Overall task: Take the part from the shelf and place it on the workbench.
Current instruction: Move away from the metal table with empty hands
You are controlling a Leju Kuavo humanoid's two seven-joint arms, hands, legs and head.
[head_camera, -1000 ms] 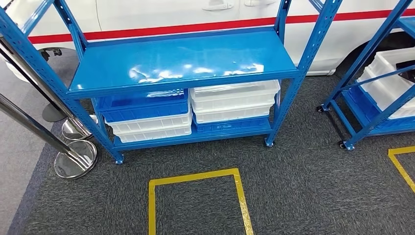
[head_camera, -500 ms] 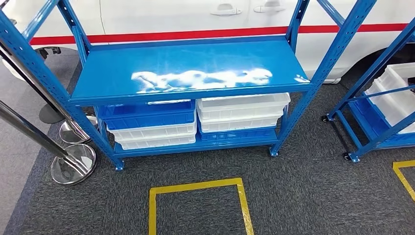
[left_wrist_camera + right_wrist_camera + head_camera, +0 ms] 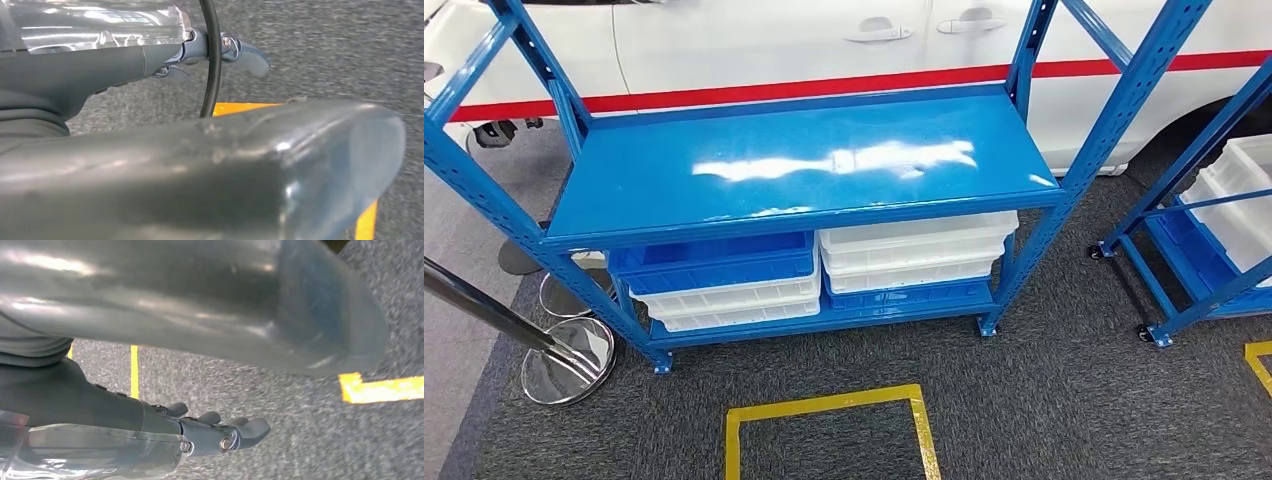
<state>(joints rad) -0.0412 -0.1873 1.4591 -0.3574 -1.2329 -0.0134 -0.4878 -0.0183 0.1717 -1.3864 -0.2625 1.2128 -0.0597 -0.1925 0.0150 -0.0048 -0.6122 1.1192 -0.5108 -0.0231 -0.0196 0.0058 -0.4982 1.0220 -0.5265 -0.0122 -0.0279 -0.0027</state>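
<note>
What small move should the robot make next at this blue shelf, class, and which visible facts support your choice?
Probably a search move: lower the head view toward the stacked bins. The blue shelf's top board is bare, so any part likely lies in a bin, whose insides are hidden from here. Both the left hand and right hand hang over the carpet holding nothing, and the shelf stands beyond the yellow floor marking.

dark grey carpet (image 3: 1044,400) covers the floor, marked with yellow tape outlines (image 3: 829,425). a white car with a red stripe (image 3: 804,50) stands behind. chrome stanchion bases (image 3: 564,345) rest at left. overhead light glares off blue surfaces.
</note>
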